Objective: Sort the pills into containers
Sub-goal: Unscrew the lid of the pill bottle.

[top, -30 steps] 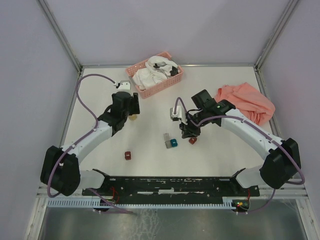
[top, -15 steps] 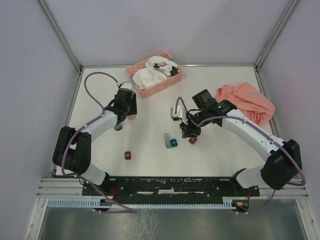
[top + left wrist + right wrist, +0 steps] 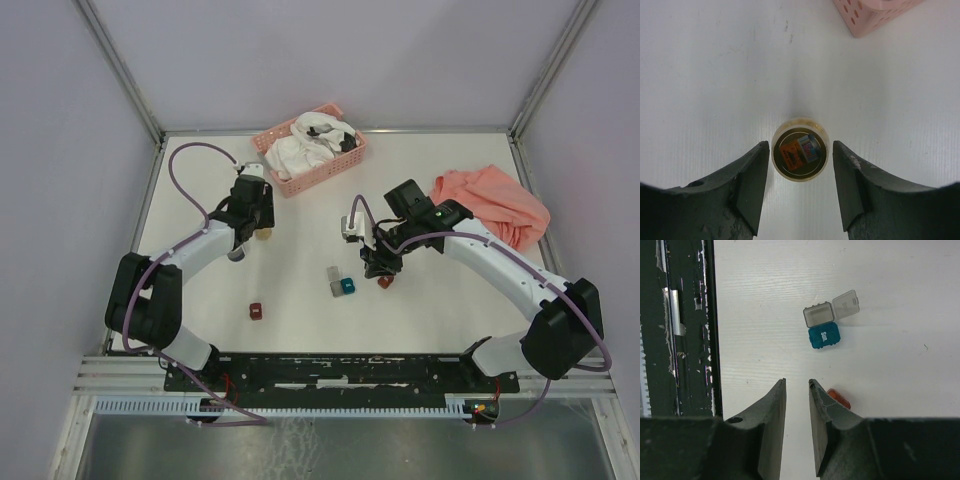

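From above, the table (image 3: 300,255) is white and flat. The jar of pills (image 3: 267,237) is a tiny yellowish dot on the left side, not far from the pink basket (image 3: 322,174). The left gripper (image 3: 264,231) points down right over the jar. The basket is plastic with holes in its wall, and soft white cloth (image 3: 303,148) is heaped in it. A crumpled orange-pink cloth (image 3: 495,205) lies far on the right. Near the middle sit a grey box (image 3: 334,282) and a teal box (image 3: 348,286), touching each other. A dark red box (image 3: 385,283) lies just beside the right gripper (image 3: 380,271). The other dark red box (image 3: 256,311) lies alone, nearer the front.

In the left wrist view, the jar (image 3: 800,155) is round, seen from its top. It has a pale yellow see-through rim and a dark golden middle with a small orange and blue sticker. It stands on the table between the two dark, rough fingers (image 3: 752,185). They sit close on each side but do not squeeze it yet.

In the right wrist view, the right gripper (image 3: 797,383) has a thin gap between its fingers and holds nothing. The dark red box peeks out from behind one finger. The grey box is square with its clear lid (image 3: 846,304) flipped back. The teal box is shiny and says "Sun." A scratched black bar (image 3: 685,325) runs down the left edge.
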`<state>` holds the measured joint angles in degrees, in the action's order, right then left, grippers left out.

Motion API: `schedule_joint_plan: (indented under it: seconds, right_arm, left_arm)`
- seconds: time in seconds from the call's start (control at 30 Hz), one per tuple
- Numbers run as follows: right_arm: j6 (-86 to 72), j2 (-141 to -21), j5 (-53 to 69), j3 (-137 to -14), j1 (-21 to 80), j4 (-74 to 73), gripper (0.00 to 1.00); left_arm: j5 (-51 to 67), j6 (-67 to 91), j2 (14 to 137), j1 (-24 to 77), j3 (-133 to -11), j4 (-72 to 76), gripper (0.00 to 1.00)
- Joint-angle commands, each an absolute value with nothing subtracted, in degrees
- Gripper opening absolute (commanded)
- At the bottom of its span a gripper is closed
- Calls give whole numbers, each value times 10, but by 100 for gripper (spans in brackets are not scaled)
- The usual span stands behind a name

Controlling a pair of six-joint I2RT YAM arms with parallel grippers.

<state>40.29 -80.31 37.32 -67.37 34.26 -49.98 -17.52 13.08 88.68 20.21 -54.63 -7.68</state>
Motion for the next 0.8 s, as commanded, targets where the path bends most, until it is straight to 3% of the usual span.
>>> schedule_joint_plan:
  seconds: [0.0, 0.27, 0.53, 0.77]
  right_arm:
    - [400, -801, 386, -684, 343, -497, 33]
    - [401, -806, 387, -684, 342, -499, 33]
    - [403, -810, 393, -687, 342, -504, 33]
    - [396, -812, 411, -691, 342, -505, 34]
  left_arm:
    - [-182, 119, 874, 199, -572, -72, 60]
    - [-181, 122, 872, 200, -574, -70, 57]
    - [-166, 131, 855, 200, -568, -69, 20]
    - [-118, 161, 761, 224, -532, -64, 3]
